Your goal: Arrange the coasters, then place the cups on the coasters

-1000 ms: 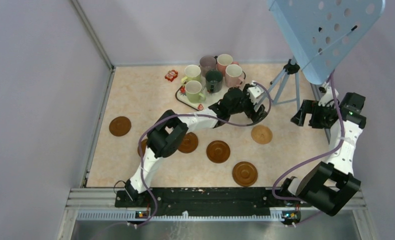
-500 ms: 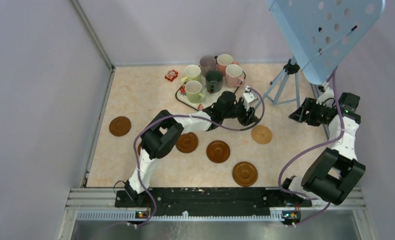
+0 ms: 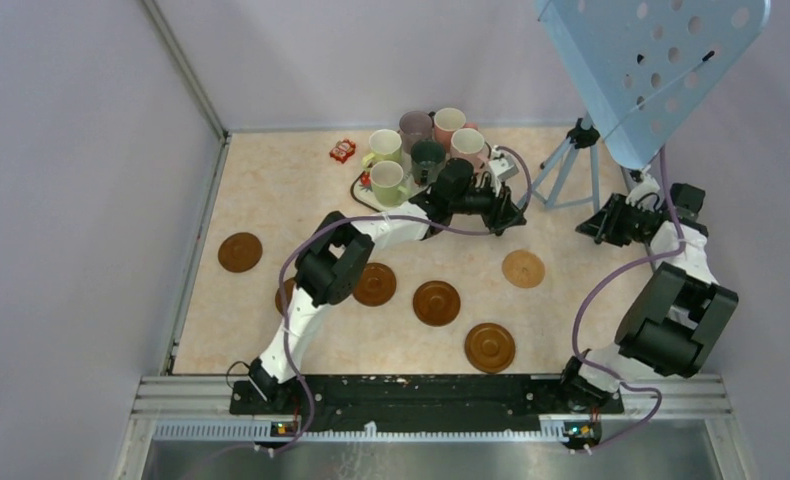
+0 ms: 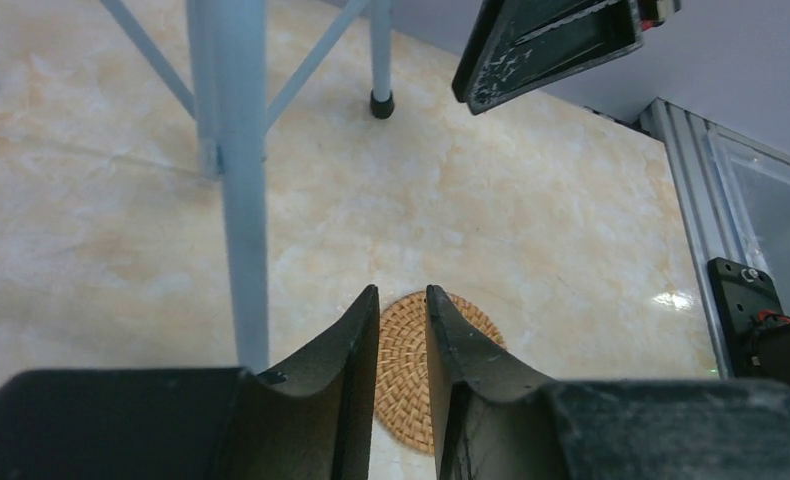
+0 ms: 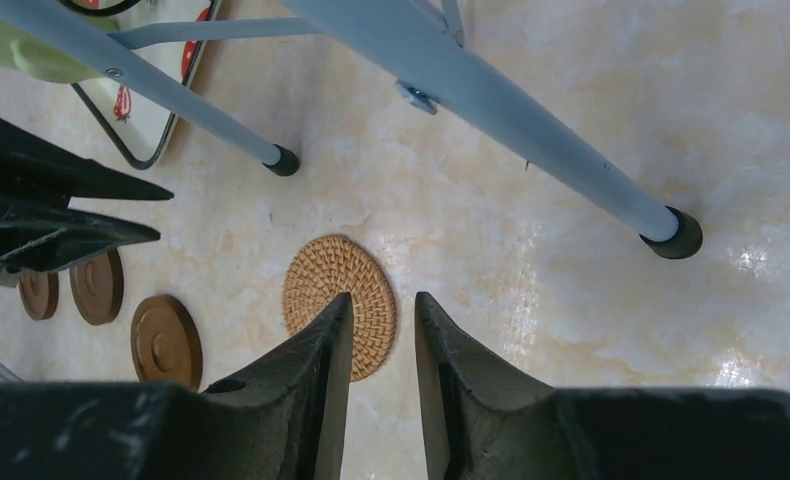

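Six cups, among them a green cup (image 3: 389, 182), a dark cup (image 3: 429, 160) and a pink cup (image 3: 468, 145), stand bunched on the strawberry-print tray (image 3: 363, 192) at the back. Brown coasters (image 3: 437, 302) lie scattered across the near half of the table. A lighter woven coaster (image 3: 523, 268) lies to their right and shows below both grippers (image 4: 466, 325) (image 5: 326, 270). My left gripper (image 3: 509, 218) (image 4: 403, 290) hovers right of the tray, jaws a narrow gap apart and empty. My right gripper (image 3: 587, 228) (image 5: 383, 295) hangs near the right edge, also narrowly open and empty.
A pale blue tripod (image 3: 569, 165) stands between the two grippers, its legs crossing both wrist views. It carries a perforated blue panel (image 3: 651, 60) overhead. A small red packet (image 3: 342, 150) lies left of the tray. Walls close in the left and back sides.
Both grippers have narrowed from wide open to a small gap. The left gripper has barely moved. The right gripper has moved down slightly.
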{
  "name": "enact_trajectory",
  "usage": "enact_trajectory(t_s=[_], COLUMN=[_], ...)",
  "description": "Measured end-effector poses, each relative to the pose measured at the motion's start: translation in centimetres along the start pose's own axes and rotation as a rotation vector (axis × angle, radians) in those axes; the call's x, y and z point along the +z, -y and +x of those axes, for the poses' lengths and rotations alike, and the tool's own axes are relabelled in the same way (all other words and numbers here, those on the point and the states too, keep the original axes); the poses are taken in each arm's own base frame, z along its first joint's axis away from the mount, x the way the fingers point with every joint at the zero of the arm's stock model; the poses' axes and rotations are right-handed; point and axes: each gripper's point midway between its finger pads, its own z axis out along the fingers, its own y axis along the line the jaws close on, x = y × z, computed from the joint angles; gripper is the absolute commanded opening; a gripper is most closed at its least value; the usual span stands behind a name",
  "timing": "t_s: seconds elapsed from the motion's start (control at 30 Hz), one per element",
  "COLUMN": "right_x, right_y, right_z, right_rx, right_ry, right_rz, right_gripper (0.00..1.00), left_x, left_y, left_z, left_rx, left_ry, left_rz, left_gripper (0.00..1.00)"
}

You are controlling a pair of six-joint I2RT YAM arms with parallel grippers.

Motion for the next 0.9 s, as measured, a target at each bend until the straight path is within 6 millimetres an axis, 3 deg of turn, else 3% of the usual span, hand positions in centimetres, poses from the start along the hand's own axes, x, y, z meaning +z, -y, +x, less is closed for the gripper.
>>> enact_trajectory(t_s=[0.33, 0.7, 0.9], right_x=[1.9, 3.4, 4.3], right_y=[1.9, 3.8, 5.1], right_z=[-1.2, -3.6, -5.6], right_rx=[0.023, 0.015, 0.005], right_ry=[0.011, 0.032, 0.049], right_rz=[-0.004, -0.001, 0.002], right_gripper=[0.18, 0.16, 0.15], left_x=[0.9, 3.6, 4.4], left_y=[-3.7, -4.4, -6.7], left_z=[3.8, 3.0, 2.5], left_rx=[-0.071, 0.012, 0.064], left_ry=[-0.061, -0.043, -0.01], left_rz=[-0.019, 0.005, -0.047], left_gripper=[0.27, 0.24, 0.23])
